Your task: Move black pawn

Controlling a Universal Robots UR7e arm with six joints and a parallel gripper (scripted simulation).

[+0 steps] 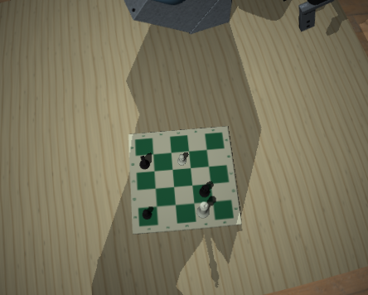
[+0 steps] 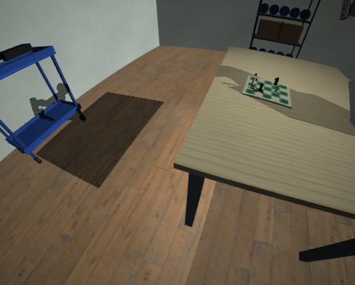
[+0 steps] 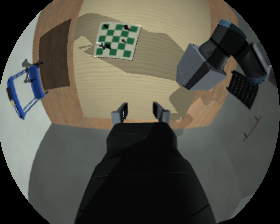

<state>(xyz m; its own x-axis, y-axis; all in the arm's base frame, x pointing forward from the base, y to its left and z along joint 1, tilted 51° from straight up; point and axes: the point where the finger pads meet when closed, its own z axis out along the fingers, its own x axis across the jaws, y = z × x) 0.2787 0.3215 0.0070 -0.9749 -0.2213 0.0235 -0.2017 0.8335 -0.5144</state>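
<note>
A small green-and-cream chessboard [image 1: 184,180] lies on the wooden table; it also shows in the exterior view [image 2: 267,91] and the wrist view [image 3: 116,40]. Three black pieces stand on it: one at the left edge of the second row from the far side [image 1: 144,162], one at centre right [image 1: 205,190] and a smaller one on the near left corner square [image 1: 147,213]. I cannot tell which one is the pawn. A small white piece [image 1: 182,158] and a larger white piece [image 1: 203,209] stand there too. My gripper [image 3: 140,107] is open and empty, high up and far from the board.
The arm's grey base [image 1: 182,12] stands at the table's far edge, casting a wide shadow over the board. A blue cart [image 2: 32,100] and a dark rug [image 2: 100,136] are on the floor to the left. A shelf rack [image 2: 281,28] stands behind the table.
</note>
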